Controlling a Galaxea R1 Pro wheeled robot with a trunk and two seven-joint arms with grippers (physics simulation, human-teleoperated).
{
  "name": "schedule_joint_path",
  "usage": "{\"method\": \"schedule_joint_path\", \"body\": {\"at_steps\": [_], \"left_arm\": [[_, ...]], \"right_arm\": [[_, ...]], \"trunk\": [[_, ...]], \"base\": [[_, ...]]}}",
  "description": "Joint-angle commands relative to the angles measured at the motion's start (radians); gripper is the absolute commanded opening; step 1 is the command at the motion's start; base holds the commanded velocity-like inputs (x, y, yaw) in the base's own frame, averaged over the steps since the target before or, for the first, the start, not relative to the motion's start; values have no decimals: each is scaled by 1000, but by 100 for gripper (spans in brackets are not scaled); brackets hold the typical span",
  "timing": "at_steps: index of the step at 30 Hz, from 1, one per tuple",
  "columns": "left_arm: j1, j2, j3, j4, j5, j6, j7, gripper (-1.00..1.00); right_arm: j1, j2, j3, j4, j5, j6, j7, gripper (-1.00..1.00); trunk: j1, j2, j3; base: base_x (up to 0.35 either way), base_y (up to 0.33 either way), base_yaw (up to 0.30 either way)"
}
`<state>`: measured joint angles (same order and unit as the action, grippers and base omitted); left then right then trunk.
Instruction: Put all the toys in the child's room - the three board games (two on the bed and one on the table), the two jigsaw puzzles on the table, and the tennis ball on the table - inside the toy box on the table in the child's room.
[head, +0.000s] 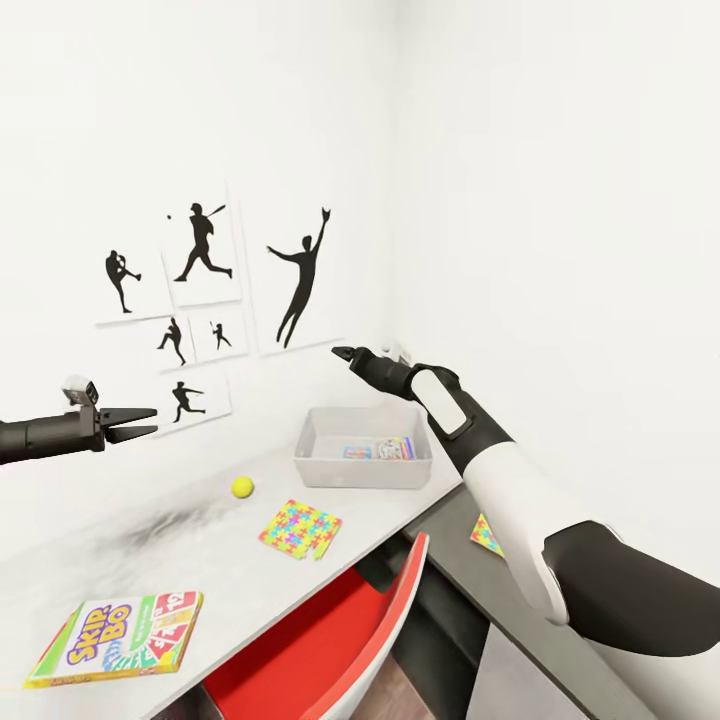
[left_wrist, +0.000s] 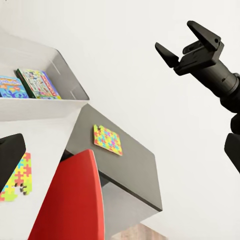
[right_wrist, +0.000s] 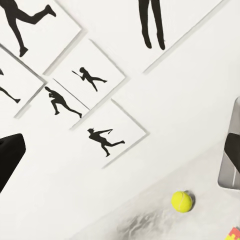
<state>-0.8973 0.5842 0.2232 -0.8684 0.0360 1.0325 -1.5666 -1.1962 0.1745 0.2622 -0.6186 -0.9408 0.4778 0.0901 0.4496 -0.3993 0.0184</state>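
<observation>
The toy box (head: 318, 450) sits at the far end of the pale table (head: 180, 550), close to the corner of the room. Inside it lie two board games, a small blue one (left_wrist: 11, 87) and a white-green one (left_wrist: 38, 83), side by side.

Nearer than the toy box, the tennis ball (head: 242, 487) rests on the table top, well apart from the box. One jigsaw puzzle (head: 299, 528) lies flat on the table, just past the ball and nearer the table's front edge. The other jigsaw puzzle (left_wrist: 107, 139) lies on the lower dark grey part, beside the toy box end. The Skip-Bo game (head: 118, 636) lies flat far from the toy box, at the near end of the table. A red chair (head: 330, 640) is tucked under the table, below the first puzzle.

The left gripper (head: 140, 421) hangs in the air above the table, well away from the toy box. Its fingers are spread wide and hold nothing. The right gripper (left_wrist: 187, 41) hangs above the toy box. Its fingers are spread wide and hold nothing.

Black sports pictures (head: 205, 300) hang on the wall behind the table.
</observation>
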Motion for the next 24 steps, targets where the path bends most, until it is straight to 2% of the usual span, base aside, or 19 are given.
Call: {"method": "schedule_joint_path", "body": {"at_steps": [1, 24], "left_arm": [[0, 0, 0, 0, -1, 11, -4, 100], [0, 0, -1, 2, -1, 11, -4, 100]], "right_arm": [[1, 0, 0, 0, 1, 2, 2, 100], [12, 0, 2, 2, -1, -5, -3, 100]], "trunk": [[0, -1, 1], [0, -1, 40]], "base": [[-16, 11, 0], [-15, 3, 0]]}}
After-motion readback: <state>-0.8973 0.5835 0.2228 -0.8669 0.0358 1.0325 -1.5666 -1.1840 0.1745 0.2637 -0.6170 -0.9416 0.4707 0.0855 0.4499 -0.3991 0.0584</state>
